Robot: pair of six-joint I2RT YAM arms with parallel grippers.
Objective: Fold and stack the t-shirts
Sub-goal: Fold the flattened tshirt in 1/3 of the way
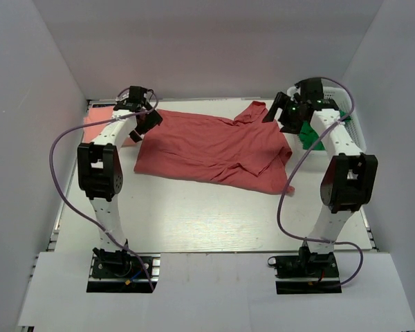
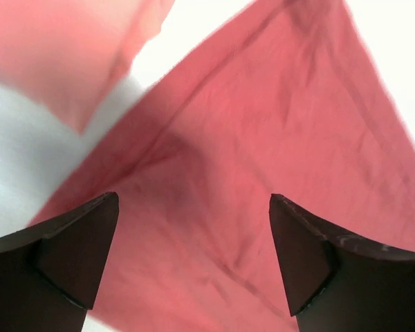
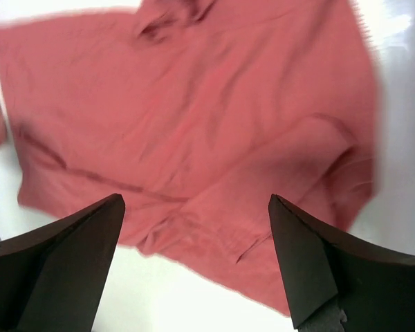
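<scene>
Worktop: white, walled on three sides, arms based at the near edge.

Red shirt: lies across the far half of the worktop, between the two arms. It is spread roughly flat but skewed. The right side is bunched where one layer overlaps another, and a corner sticks up toward the far wall. No fold is squared off. Judgement: the spreading or first fold is in hand, and the task is early.

Pink shirt: sits at the far-left corner, partly hidden behind the left arm and just beside the red shirt's left edge. Whether it is folded cannot be told. Judgement: it is parked there to keep the middle free for working the red one.

Left pincer: hangs over the red shirt's left edge. In the wrist view its jaws stand wide apart with only cloth below them and nothing clamped.

Right pincer: hangs over the far-right corner of the red shirt. Its jaws are likewise apart and empty, with the shirt lying beneath.

Judgement: one pincer at each end suits a paired grasp on opposite edges, which would let the cloth be pulled taut before folding. The bunched right side is the risk, since a grab there may catch two layers.
</scene>
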